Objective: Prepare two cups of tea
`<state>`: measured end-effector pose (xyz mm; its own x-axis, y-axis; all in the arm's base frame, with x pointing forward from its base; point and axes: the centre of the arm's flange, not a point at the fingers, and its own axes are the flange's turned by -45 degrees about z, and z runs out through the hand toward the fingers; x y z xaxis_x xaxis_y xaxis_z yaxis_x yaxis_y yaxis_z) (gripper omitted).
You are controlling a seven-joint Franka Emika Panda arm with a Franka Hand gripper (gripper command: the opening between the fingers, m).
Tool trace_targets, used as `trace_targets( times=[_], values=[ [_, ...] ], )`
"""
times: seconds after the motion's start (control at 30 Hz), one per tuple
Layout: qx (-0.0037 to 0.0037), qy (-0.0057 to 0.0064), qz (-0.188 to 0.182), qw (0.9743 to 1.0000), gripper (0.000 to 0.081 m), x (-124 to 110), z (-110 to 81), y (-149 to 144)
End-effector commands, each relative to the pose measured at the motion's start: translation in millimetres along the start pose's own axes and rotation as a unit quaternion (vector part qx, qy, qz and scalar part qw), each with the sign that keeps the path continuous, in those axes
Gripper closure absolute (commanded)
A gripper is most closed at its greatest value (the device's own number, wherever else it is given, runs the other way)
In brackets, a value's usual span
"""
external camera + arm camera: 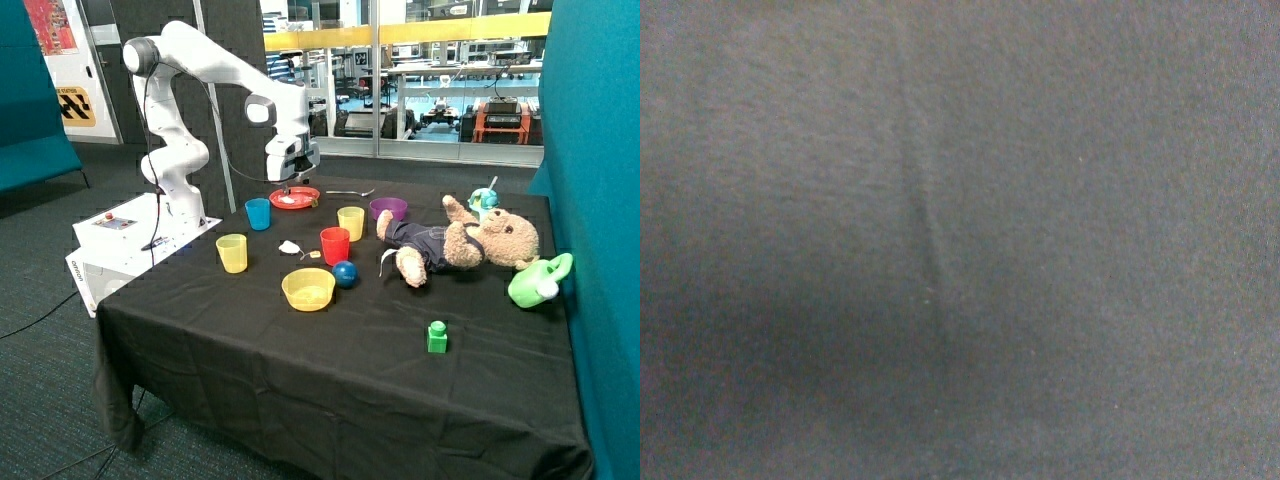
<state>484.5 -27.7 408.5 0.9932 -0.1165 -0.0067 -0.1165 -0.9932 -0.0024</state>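
The gripper (291, 185) is hanging low over the red plate (295, 198) at the far side of the table (330, 370), and from the outside view its fingertips are sitting so close to the plate and so small that I cannot tell whether they are apart, together or clamped on anything. A pale scrap is lying on the plate under them, too small to identify. The wrist view is showing only dark cloth (960, 240) with a faint crease running through it, with no fingers and no object appearing there. Just beside the plate the blue cup (258, 213) is standing upright, and nearer the front edge the yellow cup (231, 252) is standing well apart from it; their insides are not showing. Between the yellow cup and the red tumbler (334, 245) a white tea bag (291, 247) is lying on the cloth with a tiny orange tag beside it. A second yellow tumbler (351, 222) is standing behind the red one, the yellow bowl (308, 288) in front, the teddy bear (462, 243) lying beyond.
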Motion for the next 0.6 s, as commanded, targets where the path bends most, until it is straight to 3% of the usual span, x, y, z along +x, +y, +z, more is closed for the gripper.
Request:
trace_targets(
  times=[0.0,0.27,0.57],
  values=[
    [-0.00117,0.0034,0.014,0.9999,0.0476,-6,27.6,11],
    [-0.00114,0.0034,0.02,0.9998,0.0421,-5,46.2,25],
    [-0.00119,0.0034,0.005,1.0,0.0367,0,54.1,35]
  ],
)
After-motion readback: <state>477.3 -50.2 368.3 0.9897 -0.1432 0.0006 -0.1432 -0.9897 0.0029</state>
